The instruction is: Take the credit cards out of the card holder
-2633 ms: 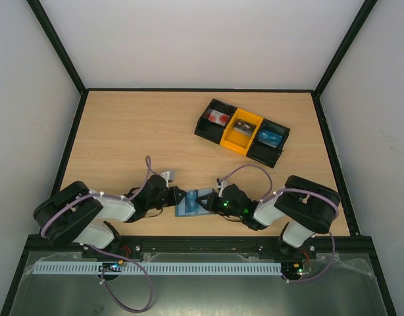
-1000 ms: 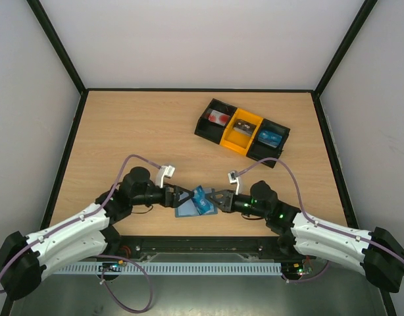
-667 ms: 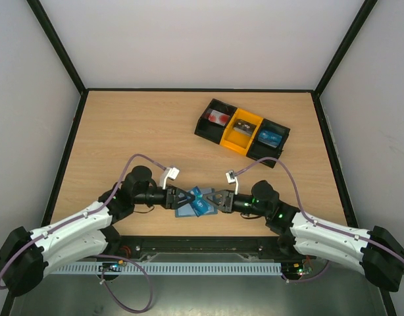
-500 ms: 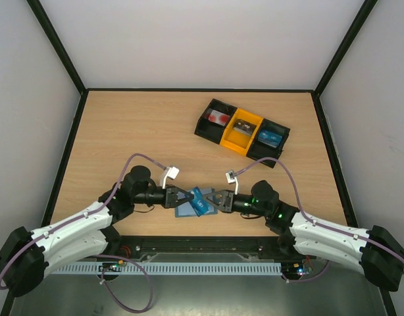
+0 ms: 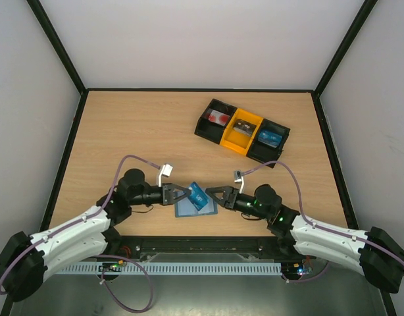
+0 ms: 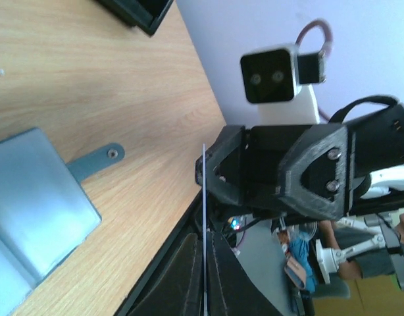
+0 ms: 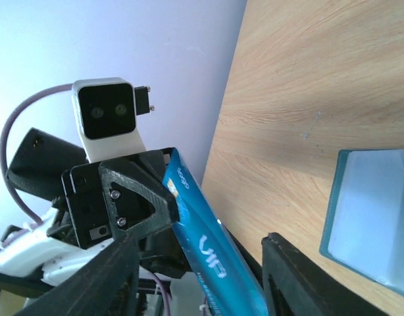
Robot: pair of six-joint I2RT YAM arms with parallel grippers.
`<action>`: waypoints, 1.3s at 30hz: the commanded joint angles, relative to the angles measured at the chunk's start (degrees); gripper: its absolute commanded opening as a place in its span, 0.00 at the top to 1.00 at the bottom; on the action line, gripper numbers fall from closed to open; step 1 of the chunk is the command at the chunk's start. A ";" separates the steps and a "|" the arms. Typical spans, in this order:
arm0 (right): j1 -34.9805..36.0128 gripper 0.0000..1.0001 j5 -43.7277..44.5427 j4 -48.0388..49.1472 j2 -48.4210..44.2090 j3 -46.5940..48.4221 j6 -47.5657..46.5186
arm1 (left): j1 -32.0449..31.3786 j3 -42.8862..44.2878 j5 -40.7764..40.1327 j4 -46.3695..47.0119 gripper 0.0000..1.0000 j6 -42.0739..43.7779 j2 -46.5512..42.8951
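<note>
- Top view: L gripper (image 5: 186, 193) is clamped tight on the blue card (image 5: 199, 196), which is bright blue w/ white print. The card is up off the table (image 5: 136, 131), over the far part of the card holder (image 5: 189, 212), between both grippers. Long axis looks diagonal, far-left to near-right. R gripper (image 5: 212, 193) is just beside the card's right end w/ jaws apart, gripping nothing. The holder is dusty blue and lies flat near the table's front edge. The tray (image 5: 203, 129) is well apart at far right, one item per bin: white-red card (image 5: 220, 118), dark card (image 5: 240, 129), 2nd blue card (image 5: 270, 137).
- L wrist: I see the blue card (image 6: 204, 197) edge-on, just a thin pale line. My fingers (image 6: 189, 276) are pressed together on it from both sides. The line points straight out from the fingertips toward the R gripper (image 6: 215, 171) opposite. The holder (image 6: 37, 197) lies open and flat on the wood at left, its short tab (image 6: 97, 160) sticking out sideways, apart from the card.
- R wrist: the card's (image 7: 208, 253) printed face is towards me, white lettering readable. Long axis runs from the L gripper (image 7: 168, 187) at upper left down to bottom centre. My own fingers (image 7: 103, 283) stand either side of it w/ a gap on each side; I see no contact. The holder (image 7: 373, 217) is flat on the table at right, not touching the card.
</note>
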 commanded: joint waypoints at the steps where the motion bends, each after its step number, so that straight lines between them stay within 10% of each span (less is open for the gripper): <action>1: 0.74 0.47 4.59 5.99 0.00 -0.60 3.27 | 0.53 -1.44 -5.55 4.89 0.97 -4.85 -3.33; 21: 6.31 0.46 10.62 18.36 14.81 5.50 6.49 | 0.63 -9.63 -22.84 14.32 0.97 -21.96 -12.96; 39: 7.75 0.79 10.79 23.10 21.51 7.35 8.37 | 0.63 -11.92 -24.51 16.54 0.97 -25.04 -14.98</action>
